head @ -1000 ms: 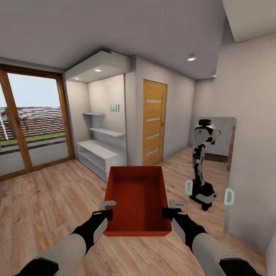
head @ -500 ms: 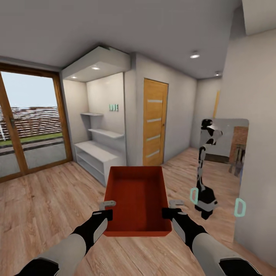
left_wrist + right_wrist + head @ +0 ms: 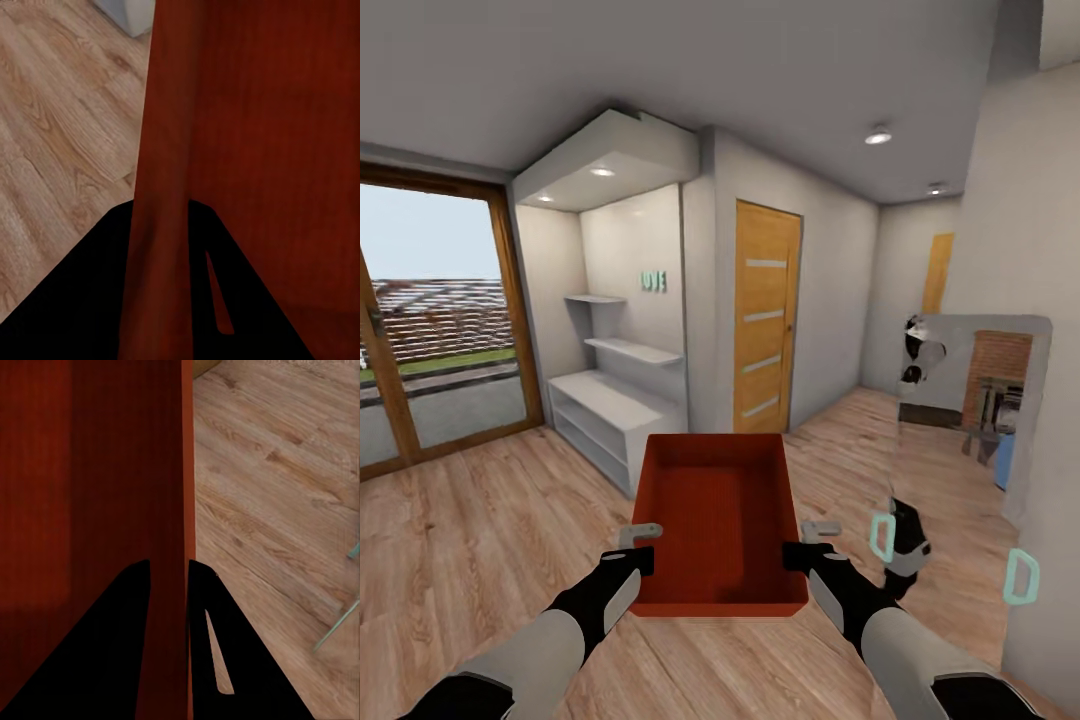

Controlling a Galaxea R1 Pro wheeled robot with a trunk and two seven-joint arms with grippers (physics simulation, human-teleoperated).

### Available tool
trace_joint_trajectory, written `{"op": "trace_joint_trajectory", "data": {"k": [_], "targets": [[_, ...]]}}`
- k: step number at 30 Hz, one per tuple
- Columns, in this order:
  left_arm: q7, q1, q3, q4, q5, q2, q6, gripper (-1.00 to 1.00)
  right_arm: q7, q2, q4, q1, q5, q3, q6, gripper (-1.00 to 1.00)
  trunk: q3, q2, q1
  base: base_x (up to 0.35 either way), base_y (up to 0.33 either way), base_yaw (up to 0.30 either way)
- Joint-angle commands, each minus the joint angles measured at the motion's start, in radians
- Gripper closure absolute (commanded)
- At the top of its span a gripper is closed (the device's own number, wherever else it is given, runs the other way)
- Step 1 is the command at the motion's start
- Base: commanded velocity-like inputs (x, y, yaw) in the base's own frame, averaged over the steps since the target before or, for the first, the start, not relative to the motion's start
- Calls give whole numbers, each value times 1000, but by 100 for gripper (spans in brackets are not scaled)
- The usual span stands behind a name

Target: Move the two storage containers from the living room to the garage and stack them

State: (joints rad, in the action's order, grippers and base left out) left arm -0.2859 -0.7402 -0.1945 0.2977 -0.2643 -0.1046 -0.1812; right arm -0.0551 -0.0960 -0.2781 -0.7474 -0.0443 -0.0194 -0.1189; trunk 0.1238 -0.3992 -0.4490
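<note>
While both arms reach forward over light wood plank floor (image 3: 470,540), the left gripper (image 3: 638,548) and the right gripper (image 3: 808,545) each pinch a long side wall of a red-orange storage container (image 3: 718,520), carried level and clear of the floor between them. Up close, the left wrist view shows the container (image 3: 247,150) wall running between two dark fingers (image 3: 97,300), which are closed against it from either side; the right wrist view shows the same clamp — fingers (image 3: 105,652) narrow on the upright wall of the container (image 3: 112,472), planks passing beneath. The bin is open-topped and empty, its short end toward the camera.

Just beyond it stands a low white shelving unit (image 3: 610,405) set in a lit alcove, with two floating shelves above and small teal letters (image 3: 654,281) on the back wall. At the left, a wood-framed glass door (image 3: 430,330) looks out on grass and a brick wall. Right of the alcove is a closed wooden door (image 3: 765,315) with pale horizontal inserts. At the right edge a wall mirror (image 3: 970,410) catches part of the robot — and a red brick fireplace (image 3: 998,365). Farthest off, down the corridor, a second wooden door (image 3: 936,272) shows.
</note>
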Motion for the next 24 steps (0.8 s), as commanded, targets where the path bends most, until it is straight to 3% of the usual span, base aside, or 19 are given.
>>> {"op": "trace_joint_trajectory", "data": {"k": [1,16,24], "targets": [[-7,-1,43,6,-6,42,-4,100,3,8,-1,0,-19,10,-5,100,0,-1,-1,329,0,0],[-6,-1,43,6,-6,42,-6,100,3,9,-1,0,-19,10,-5,100,0,-1,-1,329,0,-6],[-6,-1,43,7,-5,42,-6,100,3,8,-1,0,-19,10,-7,100,1,-1,-1,329,0,-186]]}}
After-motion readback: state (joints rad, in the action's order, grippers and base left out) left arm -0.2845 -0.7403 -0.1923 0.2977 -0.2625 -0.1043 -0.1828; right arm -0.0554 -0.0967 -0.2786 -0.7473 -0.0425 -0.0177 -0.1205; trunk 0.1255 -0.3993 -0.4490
